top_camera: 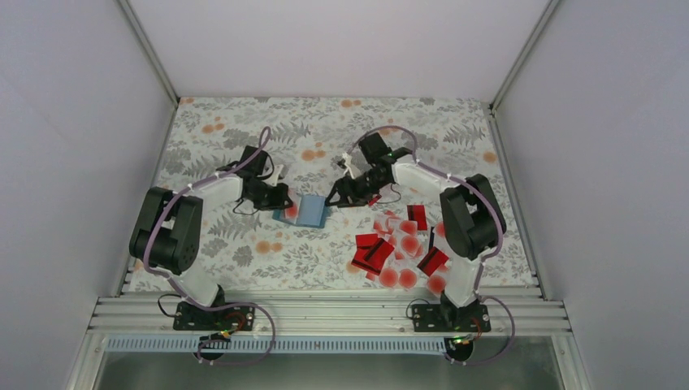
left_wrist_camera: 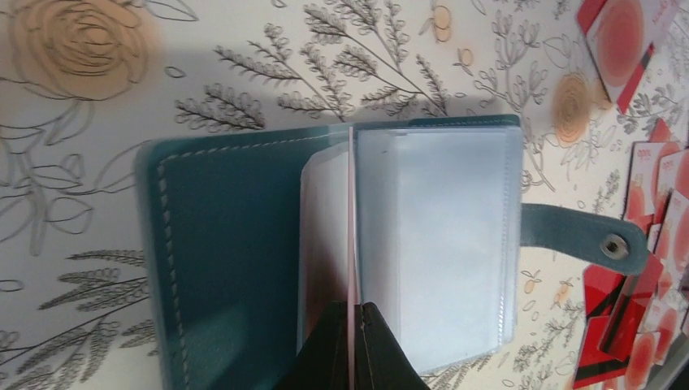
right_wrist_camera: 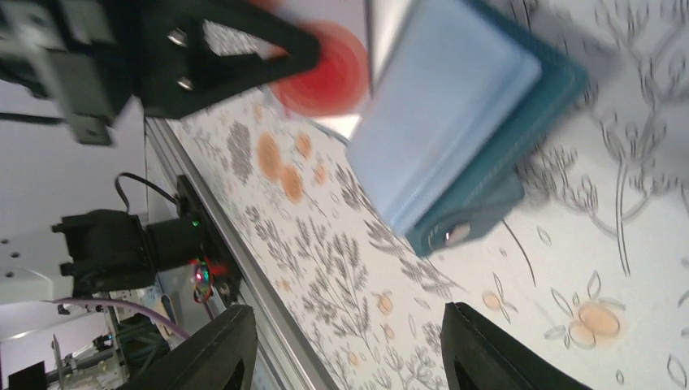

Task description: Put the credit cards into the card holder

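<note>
The teal card holder (top_camera: 311,211) (left_wrist_camera: 219,244) (right_wrist_camera: 520,146) lies open mid-table, clear sleeves to its right and its snap strap (left_wrist_camera: 613,244) sticking out. My left gripper (top_camera: 280,197) (left_wrist_camera: 352,313) is shut on a thin pinkish card standing upright at the spine. In the right wrist view that card shows a red dot. I cannot tell whether the card is inside a sleeve. My right gripper (top_camera: 335,195) (right_wrist_camera: 349,349) hangs open and empty just right of the holder. Several loose credit cards (top_camera: 402,248) (left_wrist_camera: 626,49) lie scattered to the right.
A floral cloth (top_camera: 244,138) covers the table, with white walls on three sides. An aluminium rail (top_camera: 325,313) runs along the near edge, with both arm bases on it. The left arm's base (right_wrist_camera: 114,244) shows in the right wrist view.
</note>
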`<state>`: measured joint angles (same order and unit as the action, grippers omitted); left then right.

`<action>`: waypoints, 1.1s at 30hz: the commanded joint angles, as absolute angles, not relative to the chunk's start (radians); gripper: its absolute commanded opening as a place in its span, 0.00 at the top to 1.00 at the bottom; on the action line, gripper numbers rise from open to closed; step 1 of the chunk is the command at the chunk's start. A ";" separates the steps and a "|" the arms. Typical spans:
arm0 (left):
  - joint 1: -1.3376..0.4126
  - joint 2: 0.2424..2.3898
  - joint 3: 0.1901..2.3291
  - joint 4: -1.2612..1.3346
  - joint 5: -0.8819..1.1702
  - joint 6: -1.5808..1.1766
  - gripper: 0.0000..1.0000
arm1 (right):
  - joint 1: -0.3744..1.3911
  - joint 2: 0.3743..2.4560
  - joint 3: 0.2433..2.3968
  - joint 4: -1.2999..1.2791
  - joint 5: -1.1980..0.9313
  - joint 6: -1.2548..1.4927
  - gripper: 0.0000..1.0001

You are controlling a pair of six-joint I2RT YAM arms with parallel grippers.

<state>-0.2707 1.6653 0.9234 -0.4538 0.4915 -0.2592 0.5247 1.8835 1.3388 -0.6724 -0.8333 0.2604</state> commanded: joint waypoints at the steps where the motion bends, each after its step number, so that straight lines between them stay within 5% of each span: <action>1: -0.284 1.680 0.927 -0.462 0.531 -0.250 0.98 | 0.519 1.841 1.245 -0.576 -0.847 0.316 0.42; 33: -0.285 1.751 0.961 -0.458 0.660 -0.278 0.98 | 0.571 2.004 1.111 -0.275 -0.849 0.400 0.55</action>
